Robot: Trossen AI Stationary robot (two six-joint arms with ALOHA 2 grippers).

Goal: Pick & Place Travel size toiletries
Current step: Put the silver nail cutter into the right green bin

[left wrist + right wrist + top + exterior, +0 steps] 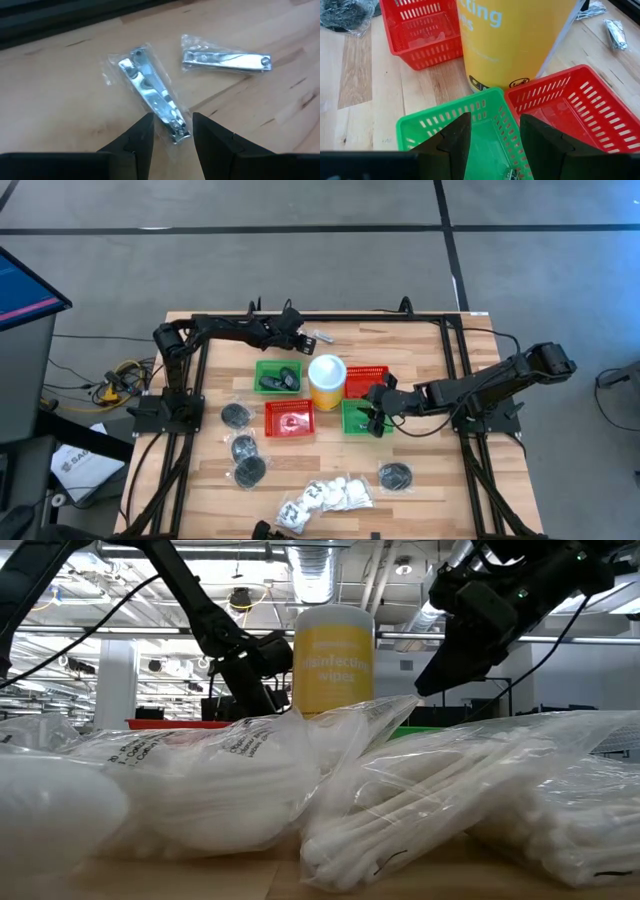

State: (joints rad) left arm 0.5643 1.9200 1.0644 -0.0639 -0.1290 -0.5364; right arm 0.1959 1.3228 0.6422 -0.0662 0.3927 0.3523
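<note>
Your two bagged nail clippers (152, 95) lie on bare wood near the counter's (450, 490) far edge, well apart from the baskets, with the left end effector (172, 137) spread open right over the nearer one's tip. Your right end effector (495, 140) hangs open above the green basket (445, 125), tightly hemmed by the yellow canister (515, 40) and a red basket (570, 107).

Low view: bagged swabs (430, 810) fill the foreground and hide the baskets' contents; the yellow canister (334, 660), basket rims and both arms show above them. Its lid is cut off in the right wrist view. High view: items in the green basket (278, 377) left of the canister are too small to identify. One clipper (152, 97) tip is visible between the left gripper's (172, 131) fingers.
</note>
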